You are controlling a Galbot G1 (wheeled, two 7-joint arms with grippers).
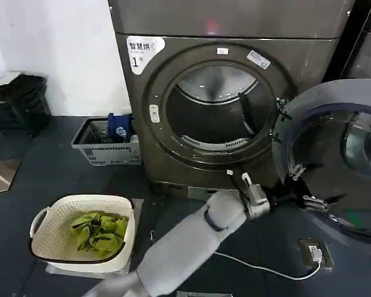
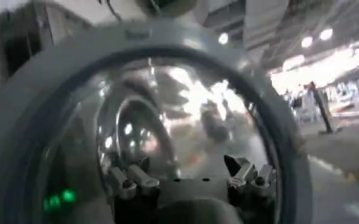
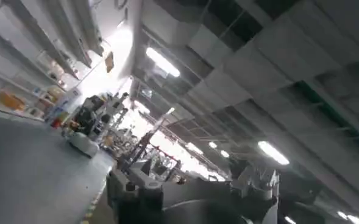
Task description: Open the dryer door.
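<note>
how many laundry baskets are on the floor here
2. A grey crate basket sits against the wall left of the dryer, holding a dark blue item. A white round basket with green cloth sits nearer the robot, front left. Others may lie out of view.

You have the door (image 1: 334, 154) swung wide open at the right of the head view, hinged at the drum opening's right edge. Its grey inner rim rings domed, tinted glass, which fills the left wrist view (image 2: 167, 122) close up.
</note>
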